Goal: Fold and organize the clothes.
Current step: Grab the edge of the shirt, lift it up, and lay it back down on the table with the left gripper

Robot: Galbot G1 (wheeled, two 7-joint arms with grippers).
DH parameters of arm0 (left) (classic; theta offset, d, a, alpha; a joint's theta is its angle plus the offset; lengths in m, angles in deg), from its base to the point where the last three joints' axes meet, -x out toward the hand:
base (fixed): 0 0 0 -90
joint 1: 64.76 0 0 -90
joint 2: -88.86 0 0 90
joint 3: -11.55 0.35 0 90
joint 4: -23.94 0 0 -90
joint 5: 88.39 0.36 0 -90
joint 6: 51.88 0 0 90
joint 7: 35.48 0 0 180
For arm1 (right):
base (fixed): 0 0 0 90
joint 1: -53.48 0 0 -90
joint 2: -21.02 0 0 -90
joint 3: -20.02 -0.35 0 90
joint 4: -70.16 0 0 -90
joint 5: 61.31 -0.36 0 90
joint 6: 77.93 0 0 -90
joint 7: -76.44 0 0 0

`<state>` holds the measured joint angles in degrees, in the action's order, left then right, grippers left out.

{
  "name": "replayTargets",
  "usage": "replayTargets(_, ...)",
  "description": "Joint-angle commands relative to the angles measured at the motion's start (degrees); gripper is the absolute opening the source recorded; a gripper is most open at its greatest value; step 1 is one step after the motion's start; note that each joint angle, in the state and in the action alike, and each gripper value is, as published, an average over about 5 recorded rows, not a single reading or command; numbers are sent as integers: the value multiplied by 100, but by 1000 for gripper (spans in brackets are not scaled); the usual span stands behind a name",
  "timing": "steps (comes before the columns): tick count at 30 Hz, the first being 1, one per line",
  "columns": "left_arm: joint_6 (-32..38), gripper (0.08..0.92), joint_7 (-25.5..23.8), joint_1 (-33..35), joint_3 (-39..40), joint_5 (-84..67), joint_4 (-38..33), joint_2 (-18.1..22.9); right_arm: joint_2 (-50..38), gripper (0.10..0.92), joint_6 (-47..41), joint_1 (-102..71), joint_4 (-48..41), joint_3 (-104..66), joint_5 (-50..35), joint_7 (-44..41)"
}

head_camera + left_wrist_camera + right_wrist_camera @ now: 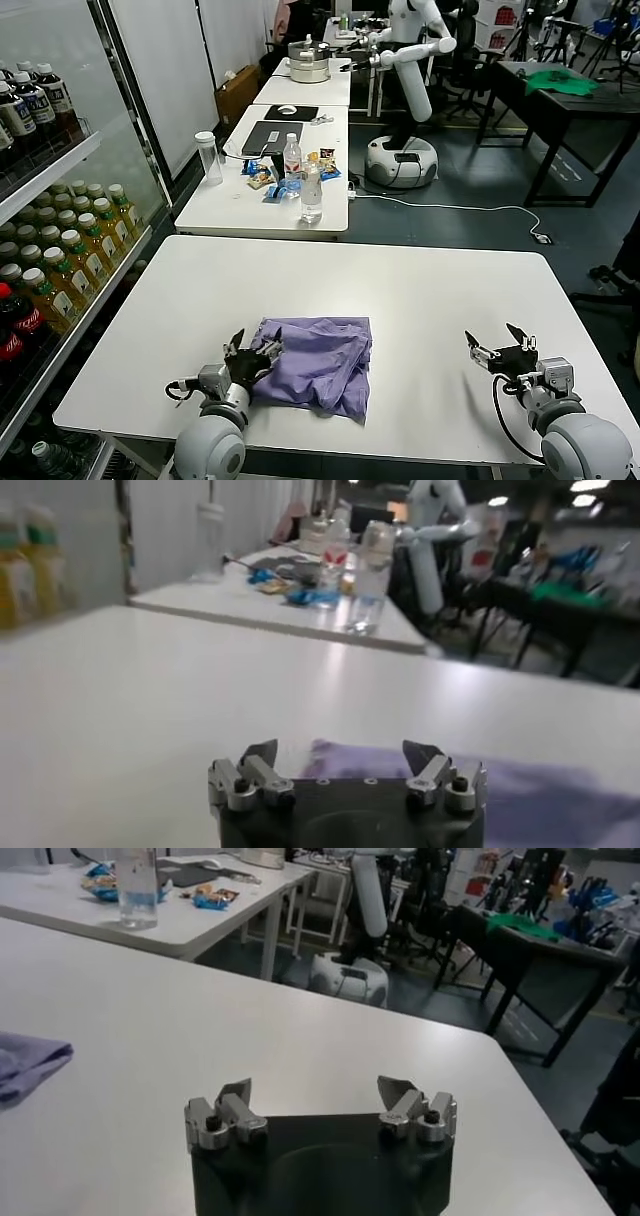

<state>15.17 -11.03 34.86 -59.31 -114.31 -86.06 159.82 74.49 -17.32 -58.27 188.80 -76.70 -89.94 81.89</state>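
Observation:
The lavender T-shirt (318, 362) lies bunched in a folded heap on the white table (420, 290), near its front edge, left of centre. My left gripper (254, 349) sits at the shirt's near left corner, fingers spread wide, nothing between them. In the left wrist view the shirt (560, 800) shows as a purple patch just beyond the left gripper (342, 752). My right gripper (496, 340) rests open over bare table at the front right, well away from the shirt. The right wrist view shows the right gripper (317, 1091) open and a shirt edge (28, 1063) far off.
A second white table (270, 205) stands behind with a water bottle (311, 192), snacks and a laptop. A drinks shelf (50, 250) lines the left side. Another robot (405, 60) and a dark table holding a green garment (560, 80) are at the back.

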Motion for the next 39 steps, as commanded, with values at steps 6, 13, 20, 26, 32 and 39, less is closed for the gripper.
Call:
replayTargets(6, -523, 803, 39, 172, 106, 641, 298, -32, 4, 823, -7, -33, 69, -44, 3, -2)
replayTargets(13, -642, 621, 4, 159, 67, 34, 252, -1, -22, 823, -8, -59, 96, -83, -5, -7)
replayTargets(20, -663, 413, -38, 100, -229, -1477, 172, 17, -7, 823, -9, -80, 138, -101, -5, 3)
replayTargets(26, -423, 240, -51, 78, -871, -2675, -5, 51, 7, 823, -11, -112, 179, -122, -5, 6)
replayTargets(32, -431, 112, -40, -2, -1851, -4218, -278, -188, 11, 823, -9, -110, 184, -140, -16, 8)
replayTargets(39, -770, 105, 36, -165, -3356, -5771, -303, -1090, 35, 823, 18, -48, 118, -124, -29, 2)
